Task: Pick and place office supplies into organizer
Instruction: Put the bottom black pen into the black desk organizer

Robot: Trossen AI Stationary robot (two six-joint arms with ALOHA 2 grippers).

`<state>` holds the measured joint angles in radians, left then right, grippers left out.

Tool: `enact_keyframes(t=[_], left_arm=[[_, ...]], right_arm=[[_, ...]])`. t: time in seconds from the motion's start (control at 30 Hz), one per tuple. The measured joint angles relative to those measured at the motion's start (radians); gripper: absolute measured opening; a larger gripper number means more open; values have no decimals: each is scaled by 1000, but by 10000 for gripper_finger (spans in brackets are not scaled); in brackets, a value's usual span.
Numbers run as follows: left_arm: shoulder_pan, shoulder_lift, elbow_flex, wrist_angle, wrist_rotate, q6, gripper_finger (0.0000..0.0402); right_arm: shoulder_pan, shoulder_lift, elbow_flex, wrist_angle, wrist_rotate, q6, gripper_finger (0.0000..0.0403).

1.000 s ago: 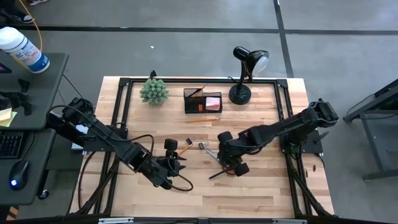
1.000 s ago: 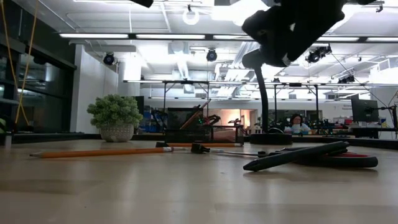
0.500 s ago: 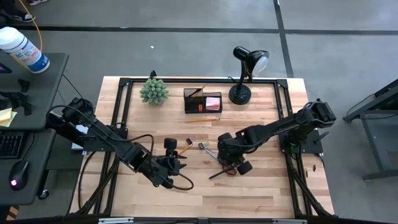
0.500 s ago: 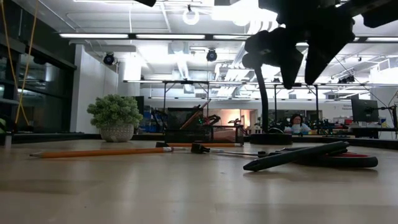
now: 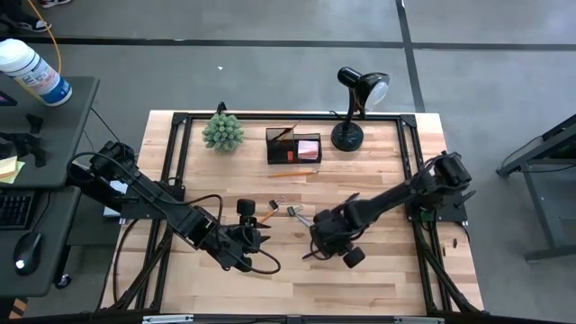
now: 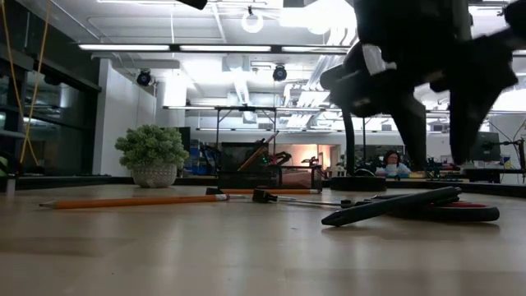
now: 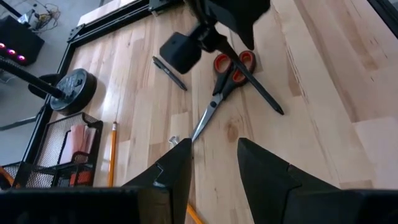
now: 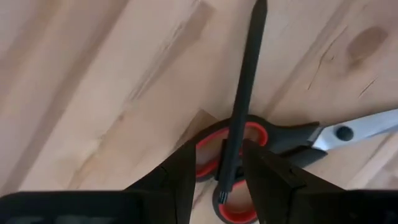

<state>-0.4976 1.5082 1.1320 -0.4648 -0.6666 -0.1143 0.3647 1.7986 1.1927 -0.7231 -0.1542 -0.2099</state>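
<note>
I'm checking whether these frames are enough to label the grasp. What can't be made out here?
- Scissors: handles partly covered by the black pen in the right wrist view; in the high view the right gripper hides them.
- Organizer: contents too small from above.
- Left gripper: its fingertips are cut off by the frame edge.

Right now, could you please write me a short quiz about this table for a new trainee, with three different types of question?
1. True or false: the black pen lies across the red-handled scissors.
2. Multiple choice: the right claw hovers over (A) the green plant, (B) the scissors and pen, (C) the lamp.
3. Short answer: where is the pink sticky-note pad?

Key: 1 true. 2 B. 3 in the black organizer.
</note>
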Motion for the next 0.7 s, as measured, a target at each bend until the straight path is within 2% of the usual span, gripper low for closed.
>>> enact_keyframes(t=[0.27,0.7], left_arm=[[0,0,0,0,0,0,117],[0,0,0,-2,0,2,117]], right_arm=[[4,36,0,8,78,66,124],[5,36,0,14,77,79,124]])
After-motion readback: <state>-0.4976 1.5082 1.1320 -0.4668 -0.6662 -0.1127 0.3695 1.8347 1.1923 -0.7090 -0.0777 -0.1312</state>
